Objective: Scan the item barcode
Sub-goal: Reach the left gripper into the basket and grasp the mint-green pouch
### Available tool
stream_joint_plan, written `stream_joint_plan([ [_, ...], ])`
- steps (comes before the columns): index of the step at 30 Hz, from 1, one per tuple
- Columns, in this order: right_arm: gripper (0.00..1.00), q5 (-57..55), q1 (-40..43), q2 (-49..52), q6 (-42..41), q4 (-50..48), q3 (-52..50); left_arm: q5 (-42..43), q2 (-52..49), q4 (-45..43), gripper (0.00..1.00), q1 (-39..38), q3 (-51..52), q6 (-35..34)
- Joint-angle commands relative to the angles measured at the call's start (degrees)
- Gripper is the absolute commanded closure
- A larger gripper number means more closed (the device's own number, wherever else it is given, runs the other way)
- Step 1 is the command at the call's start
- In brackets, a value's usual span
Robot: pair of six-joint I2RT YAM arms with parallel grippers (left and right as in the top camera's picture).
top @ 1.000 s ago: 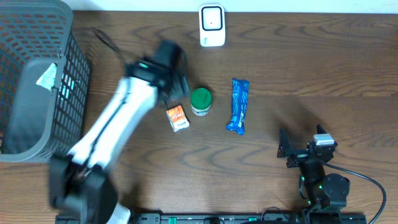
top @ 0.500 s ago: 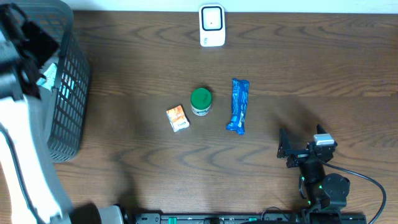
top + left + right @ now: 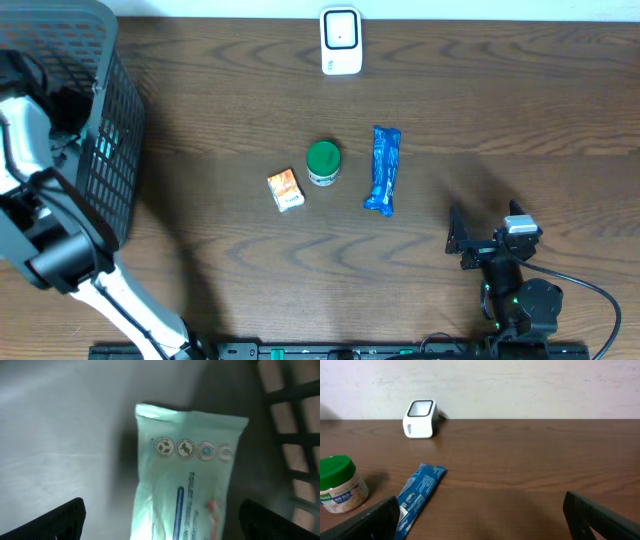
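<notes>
The pale green packet (image 3: 190, 475) lies inside the basket (image 3: 110, 120), at the tabletop's 9 o'clock, directly under the left end effector (image 3: 167, 520), whose fingers are spread wide and grip nothing. The left arm (image 3: 30, 150) bends over the rim.

The pouch (image 3: 186, 472) is glossy plastic, the table (image 3: 500, 100) wood.

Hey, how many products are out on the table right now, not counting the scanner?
3: orange box, green-lidded jar beside it, blue packet to their right. The basket holds a pale green pouch, maybe more.
</notes>
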State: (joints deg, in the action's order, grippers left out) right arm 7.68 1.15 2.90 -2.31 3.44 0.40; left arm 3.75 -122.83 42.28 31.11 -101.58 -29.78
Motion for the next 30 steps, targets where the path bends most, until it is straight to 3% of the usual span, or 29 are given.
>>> stream_joint_plan([
  [1,0.01,-0.1,-0.5,-0.2,0.7,0.2,-0.1,0.4,-4.3,-0.6,0.02,-0.3,0.3,0.3],
  [4,0.01,-0.1,-0.5,-0.2,0.7,0.2,-0.1,0.4,-7.3,0.2,0.04,-0.3,0.3,0.3],
  [5,0.01,-0.1,-0.5,-0.2,0.7,0.2,-0.1,0.4,-8.2,1.1,0.21,-0.3,0.3,0.3],
  [7,0.01,-0.1,-0.5,-0.2,0.7,0.2,-0.1,0.3,-8.7,3.0,0.73,-0.3,0.3,0.5],
  [9,0.01,-0.1,-0.5,-0.2,0.7,0.2,-0.1,0.3,-7.5,4.0,0.91,0.1,0.2,0.9],
  [12,0.01,-0.1,-0.5,-0.2,0.7,0.2,-0.1,0.3,-0.8,5.5,0.93,1.6,-0.4,1.0],
  [13,0.01,-0.1,-0.5,-0.2,0.7,0.2,-0.1,0.3,8.2,5.4,0.92,3.0,-0.5,1.0],
  [18,0.01,-0.1,-0.5,-0.2,0.7,0.2,-0.1,0.4,27.7,3.9,0.92,4.3,-0.5,0.5],
  [21,0.01,-0.1,-0.5,-0.2,0.7,0.2,-0.1,4.5,41.0,2.7,0.92,2.6,-0.5,0.5],
  [26,0.01,-0.1,-0.5,-0.2,0.7,0.2,-0.1,13.4,52.7,5.6,0.92,-10.9,0.2,5.3],
  [30,0.01,-0.1,-0.5,-0.2,0.7,0.2,-0.1,10.5,52.5,12.8,0.87,-27.1,4.1,10.5],
])
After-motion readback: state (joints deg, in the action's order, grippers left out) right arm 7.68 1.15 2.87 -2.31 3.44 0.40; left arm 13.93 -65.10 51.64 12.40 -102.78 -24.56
